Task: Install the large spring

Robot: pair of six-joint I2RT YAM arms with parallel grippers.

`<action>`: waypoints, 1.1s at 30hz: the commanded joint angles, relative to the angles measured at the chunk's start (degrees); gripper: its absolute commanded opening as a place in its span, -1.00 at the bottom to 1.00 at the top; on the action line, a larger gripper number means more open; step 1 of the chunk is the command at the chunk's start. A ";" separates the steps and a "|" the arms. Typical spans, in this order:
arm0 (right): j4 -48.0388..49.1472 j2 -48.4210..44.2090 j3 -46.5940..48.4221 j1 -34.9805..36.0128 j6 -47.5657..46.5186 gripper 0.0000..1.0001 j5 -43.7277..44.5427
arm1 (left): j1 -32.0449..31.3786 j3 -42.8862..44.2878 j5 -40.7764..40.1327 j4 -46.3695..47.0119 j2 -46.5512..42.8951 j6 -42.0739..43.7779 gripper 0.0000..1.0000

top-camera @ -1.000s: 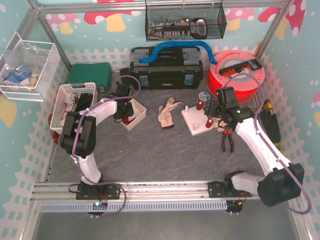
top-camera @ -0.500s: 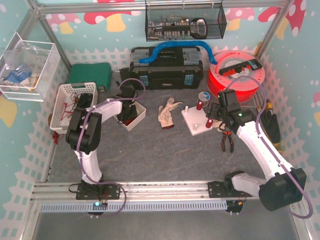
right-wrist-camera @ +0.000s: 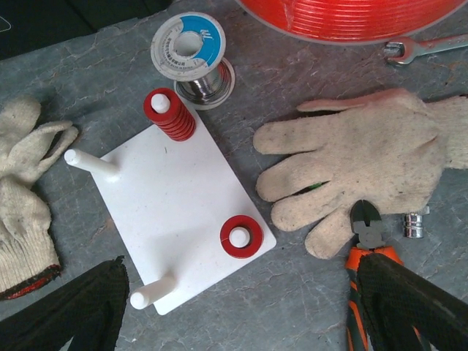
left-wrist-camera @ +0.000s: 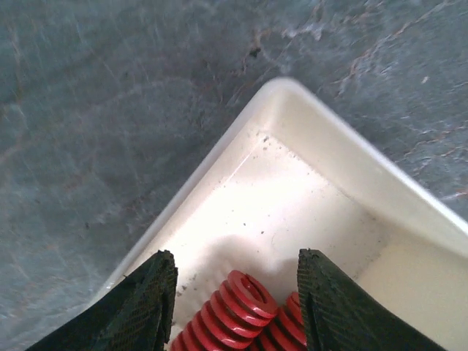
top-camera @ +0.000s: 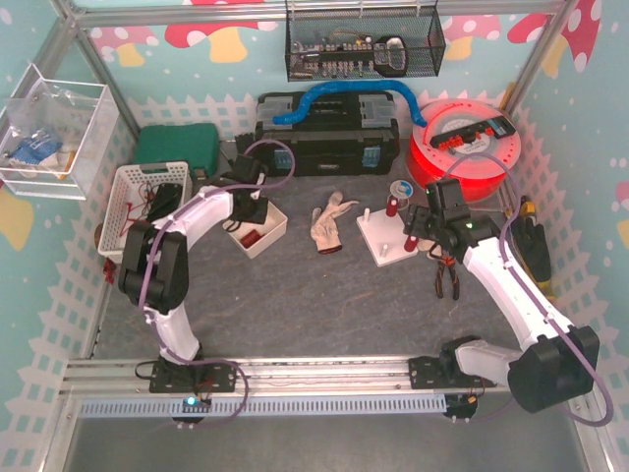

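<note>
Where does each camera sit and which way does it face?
Top external: above, behind the robot, facing down on the grey table; left arm and right arm show.
Left wrist: on left hand, down into white plastic tray of red coil springs; black fingers show.
Right wrist: on right hand, down at white rectangular peg board; black fingers show.
Shared: top and right wrist both show the peg board.

A black toolbox (top-camera: 327, 138) sits along the far edge of the tabletop (top-camera: 314, 305), with a blue hose (top-camera: 339, 95) draped over its lid. A green case (top-camera: 177, 147) occupies the far left corner and a red reel (top-camera: 462, 157) the far right. Near the right edge, a white glove (right-wrist-camera: 365, 164) lies just beside orange-handled pliers (right-wrist-camera: 369, 241), and a solder spool (right-wrist-camera: 191, 55) stands near the reel.
</note>
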 commanded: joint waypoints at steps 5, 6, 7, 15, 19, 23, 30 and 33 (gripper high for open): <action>-1.19 0.52 1.94 -0.30 0.08 0.69 -1.33 | 0.47 2.58 3.67 -5.07 -2.71 19.42 -0.13; -1.41 0.58 2.33 -0.30 0.02 0.69 -1.36 | 0.54 2.46 3.34 -5.80 -2.73 20.63 -0.17; -1.64 0.70 2.64 -0.30 0.03 0.69 -1.44 | 0.63 2.43 3.45 -6.56 -2.62 21.55 -0.20; -3.85 0.50 4.53 -0.30 -0.38 0.69 -0.65 | 1.59 1.38 5.49 -8.99 -1.96 23.48 -0.13; -4.44 0.29 4.88 -0.30 -0.69 0.68 -0.39 | 1.65 0.89 6.74 -9.54 -0.29 23.58 -0.12; -4.94 0.21 5.04 -0.30 -1.90 0.69 1.18 | 1.14 0.72 7.99 -9.80 1.66 24.07 -0.11; -6.07 -0.82 4.42 -0.30 -2.37 0.70 2.67 | 0.67 0.24 2.19 -9.55 5.53 24.04 -0.16; -6.33 -2.12 3.10 -0.30 -2.13 0.70 2.19 | 0.38 1.78 -0.53 -9.36 7.53 24.32 -0.20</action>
